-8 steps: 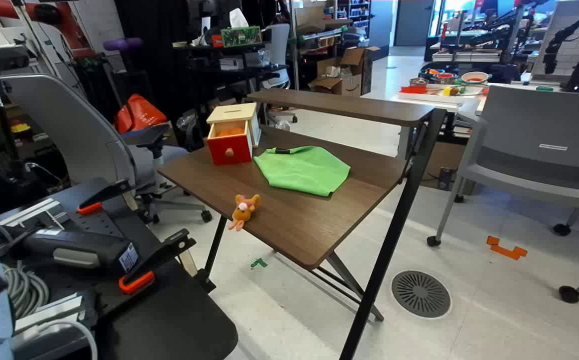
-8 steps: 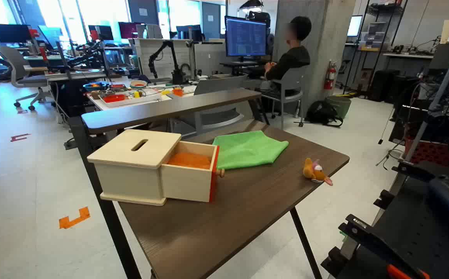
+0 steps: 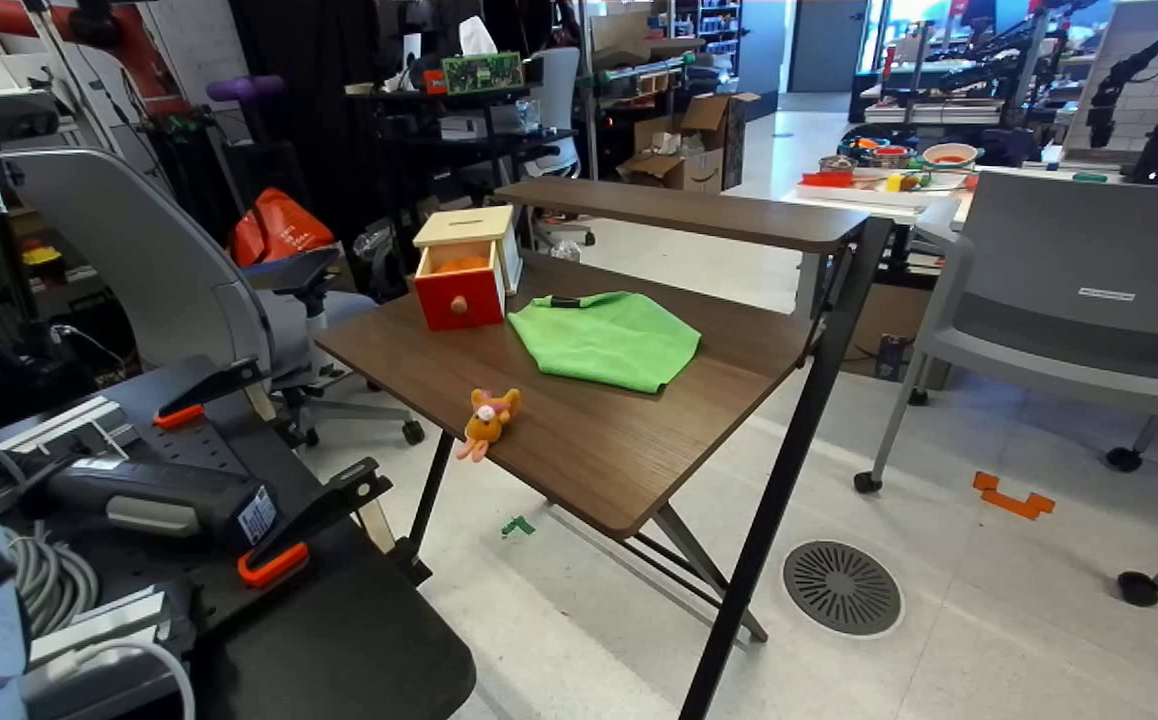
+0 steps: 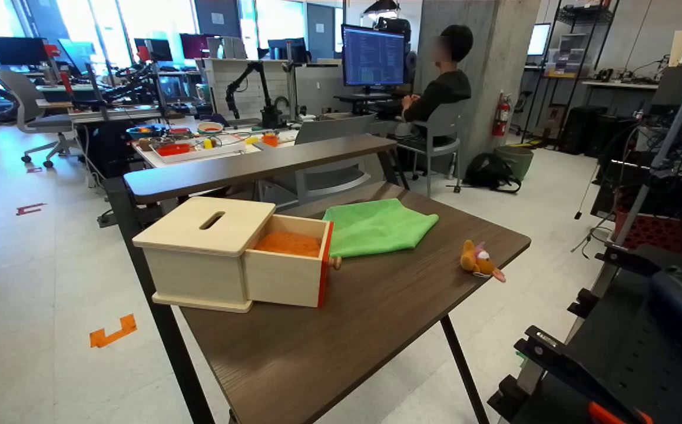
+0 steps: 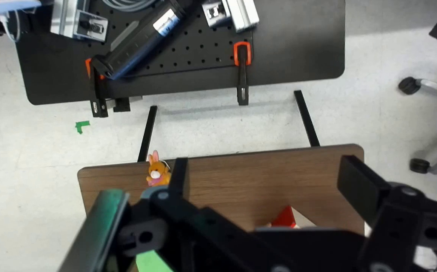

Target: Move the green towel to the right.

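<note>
The green towel (image 3: 609, 342) lies flat and slightly rumpled on the brown desk (image 3: 599, 460), beside the box's open drawer. It also lies on the desk in an exterior view (image 4: 376, 228). In the wrist view only a small corner of the towel (image 5: 150, 262) shows at the bottom; the gripper body hides the rest. My gripper (image 5: 265, 170) is open with its two fingers wide apart and nothing between them. It appears above the desk and is not touching the towel. The gripper does not show in either exterior view.
A wooden box (image 4: 199, 265) with a red-fronted drawer (image 3: 460, 303), pulled open with orange stuff inside, stands beside the towel. An orange plush toy (image 3: 487, 422) lies at the desk edge. A raised shelf (image 3: 679, 212) runs along the desk's back. A black cart (image 5: 297, 45) with clamps stands nearby.
</note>
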Controlling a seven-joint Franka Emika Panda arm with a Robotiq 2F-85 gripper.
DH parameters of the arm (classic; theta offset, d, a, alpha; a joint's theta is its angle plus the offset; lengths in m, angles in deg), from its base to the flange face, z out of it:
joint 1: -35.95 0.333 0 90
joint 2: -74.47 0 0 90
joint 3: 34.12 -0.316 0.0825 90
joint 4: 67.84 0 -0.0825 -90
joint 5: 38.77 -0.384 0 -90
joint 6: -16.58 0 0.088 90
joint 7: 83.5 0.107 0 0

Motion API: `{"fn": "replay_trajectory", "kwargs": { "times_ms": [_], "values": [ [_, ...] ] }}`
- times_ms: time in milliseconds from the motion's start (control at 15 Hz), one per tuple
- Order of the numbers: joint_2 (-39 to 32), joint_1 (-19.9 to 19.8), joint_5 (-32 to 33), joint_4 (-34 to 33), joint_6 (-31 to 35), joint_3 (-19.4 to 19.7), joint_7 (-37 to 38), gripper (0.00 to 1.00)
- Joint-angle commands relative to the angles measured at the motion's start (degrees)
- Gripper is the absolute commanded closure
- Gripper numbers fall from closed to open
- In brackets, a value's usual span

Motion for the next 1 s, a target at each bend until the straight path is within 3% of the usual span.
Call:
{"fn": "replay_trajectory", "kwargs": {
  "times_ms": [0,200,467,733,800,933],
  "values": [
    [-8.19,-2.13,1.59,-2.14,9.7,1.72,3.39,0.0],
    [-17.43,-4.58,1.58,-4.91,20.91,3.79,9.7,0.0],
    [-30.41,-5.05,0.76,-11.53,31.7,8.14,16.54,0.0],
    [-42.12,-3.57,-1.48,-20.18,33.67,12.54,19.49,0.0],
    [-36.79,-3.09,-0.74,-14.97,33.58,12.79,17.48,0.0],
    [-39.58,-2.81,-0.88,-16.55,33.58,13.71,17.33,0.0]
  ]
}}
